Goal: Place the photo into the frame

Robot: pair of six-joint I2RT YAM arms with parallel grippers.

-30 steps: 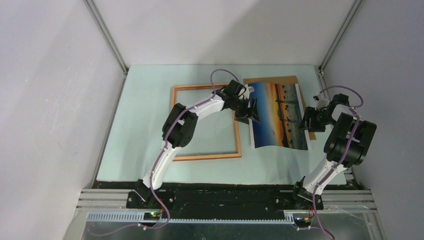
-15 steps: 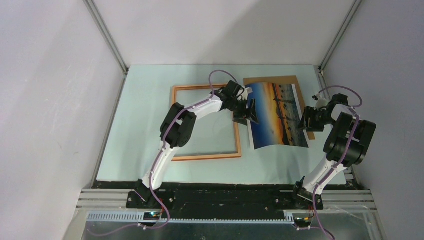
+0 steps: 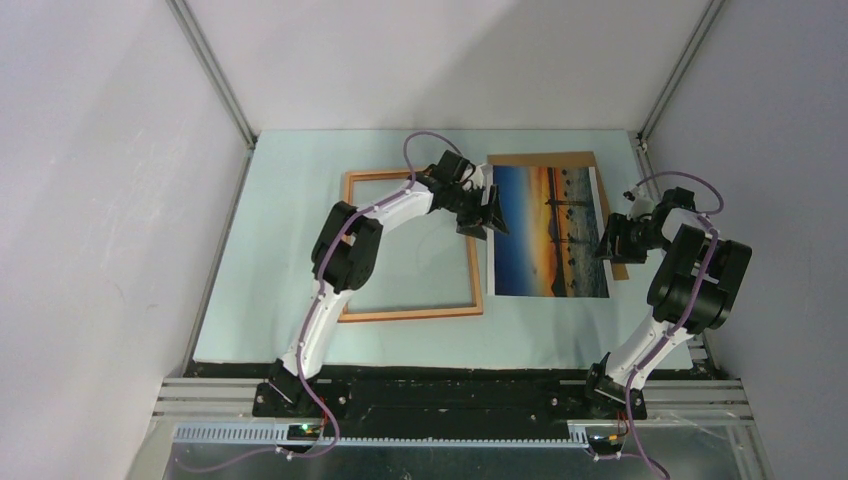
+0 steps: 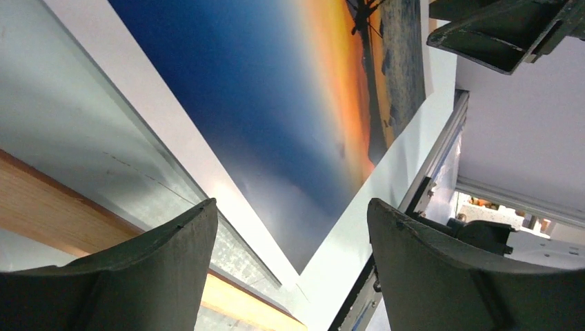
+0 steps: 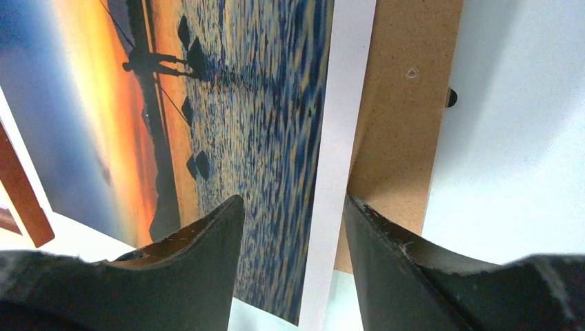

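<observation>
On the pale table (image 3: 290, 250) I see the photo (image 3: 548, 232) flat beside the frame (image 3: 410, 313); left gripper (image 3: 490, 214) and right gripper (image 3: 606, 245) flank it, both released.

The pale table (image 3: 290, 200) carries the frame (image 3: 412, 313) and a brown backing board (image 3: 545, 158).

Photo (image 3: 548, 230) on board (image 3: 560, 158), right of frame (image 3: 410, 314)
</observation>
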